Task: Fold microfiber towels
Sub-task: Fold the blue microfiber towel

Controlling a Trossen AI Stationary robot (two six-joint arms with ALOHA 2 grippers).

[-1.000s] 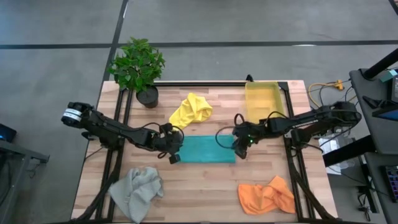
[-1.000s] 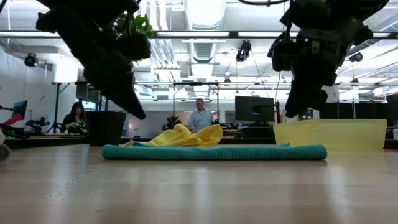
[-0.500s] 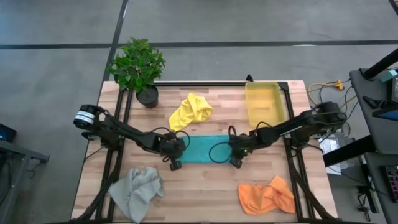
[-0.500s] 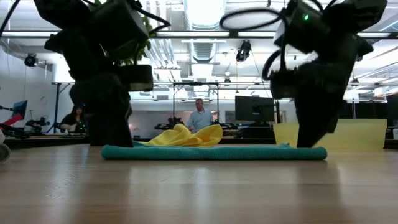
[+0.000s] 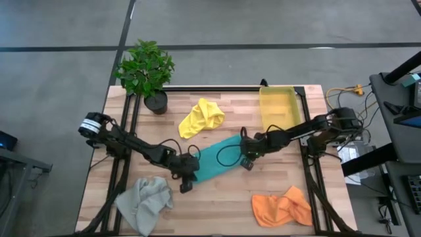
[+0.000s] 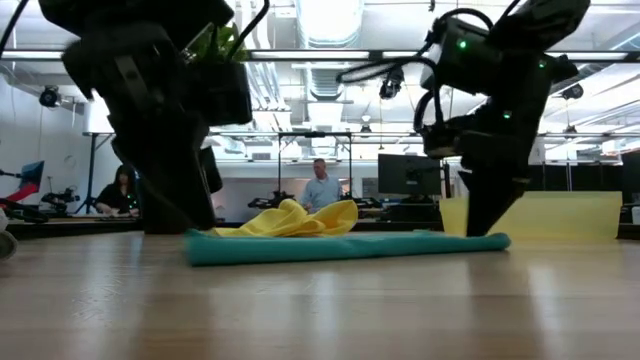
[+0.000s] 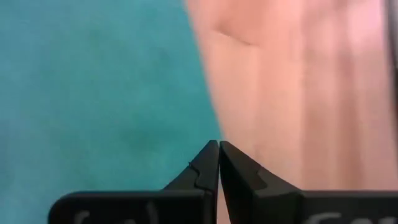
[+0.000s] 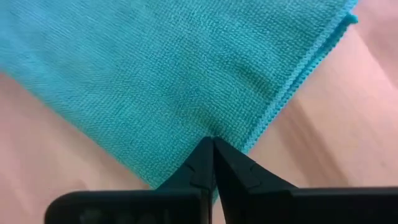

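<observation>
Evidently both grippers pinch the teal towel (image 5: 217, 161) at opposite ends, left gripper (image 5: 186, 182) and right gripper (image 5: 245, 160) fingers clamped shut, readying a fold.

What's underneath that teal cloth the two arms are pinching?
Only the wooden table shows around the teal towel, which lies flat and folded. The left gripper and right gripper are shut on its ends. Whatever lies directly beneath is covered.
</observation>
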